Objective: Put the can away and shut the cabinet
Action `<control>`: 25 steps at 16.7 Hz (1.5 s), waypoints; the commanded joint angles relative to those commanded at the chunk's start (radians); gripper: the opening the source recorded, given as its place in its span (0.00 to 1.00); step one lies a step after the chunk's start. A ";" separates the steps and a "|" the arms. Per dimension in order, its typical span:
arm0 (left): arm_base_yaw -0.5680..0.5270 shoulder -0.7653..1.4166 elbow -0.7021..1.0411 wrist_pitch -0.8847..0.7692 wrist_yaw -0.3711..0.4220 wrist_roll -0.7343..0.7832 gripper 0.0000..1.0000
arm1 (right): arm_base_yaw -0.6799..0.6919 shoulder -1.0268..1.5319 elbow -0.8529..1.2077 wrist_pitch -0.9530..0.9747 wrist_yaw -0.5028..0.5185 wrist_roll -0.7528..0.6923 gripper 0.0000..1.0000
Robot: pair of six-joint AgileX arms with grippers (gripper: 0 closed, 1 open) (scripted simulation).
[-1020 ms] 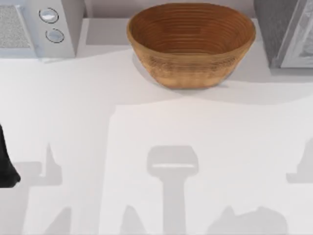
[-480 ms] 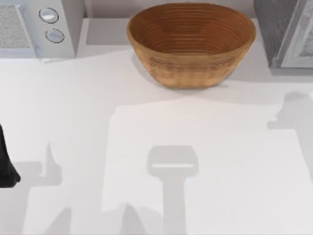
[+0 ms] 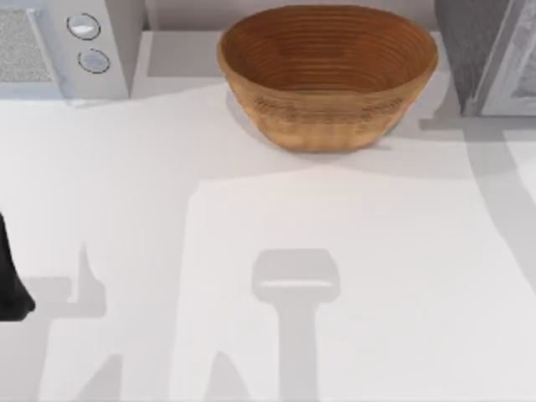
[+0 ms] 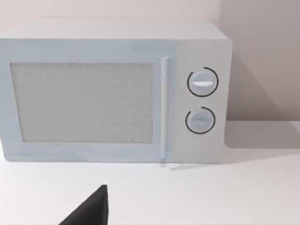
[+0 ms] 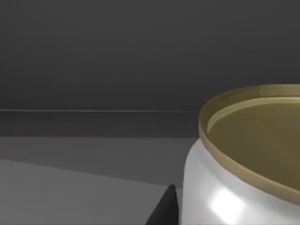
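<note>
One small white can with a dull gold top [image 5: 243, 159] sits close before our right wrist camera against a dark grey interior, seemingly the grey cabinet [image 3: 486, 54] at two o'clock. Whether our right gripper clasps it, we cannot tell. We judge placing underway; next, release, withdraw, close the door. Our left arm [image 3: 10, 276] parks at nine o'clock.

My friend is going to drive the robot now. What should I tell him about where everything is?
Left arm: parked at the table's left edge, facing the microwave.
Right gripper: one fingertip shows beside the can, close up in a dim grey space, maybe the cabinet at the back right. Whether it grips the can is unclear.
The woven bowl sits at the back centre.
Done: the can is off the open table.
Left: confirm the can is set down, release, pull back, shut the cabinet.
</note>
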 joint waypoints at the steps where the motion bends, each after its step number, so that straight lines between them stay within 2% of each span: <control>1: 0.000 0.000 0.000 0.000 0.000 0.000 1.00 | 0.005 0.046 0.055 -0.016 0.008 0.002 0.00; 4: 0.000 0.000 0.000 0.000 0.000 0.000 1.00 | 0.015 0.131 0.158 -0.047 0.022 0.008 0.00; 11: 0.000 0.000 0.000 0.000 0.000 0.000 1.00 | 0.012 0.143 0.172 -0.051 0.023 0.011 0.00; 14: 0.000 0.000 0.000 0.000 0.000 0.000 1.00 | 0.007 0.200 0.240 -0.070 0.018 0.011 0.00; 17: 0.000 0.000 0.000 0.000 0.000 0.000 1.00 | -0.004 0.318 0.398 -0.109 0.008 0.012 0.00; 25: 0.000 0.000 0.000 0.000 0.000 0.000 1.00 | -0.049 0.732 0.973 -0.251 -0.031 0.011 0.00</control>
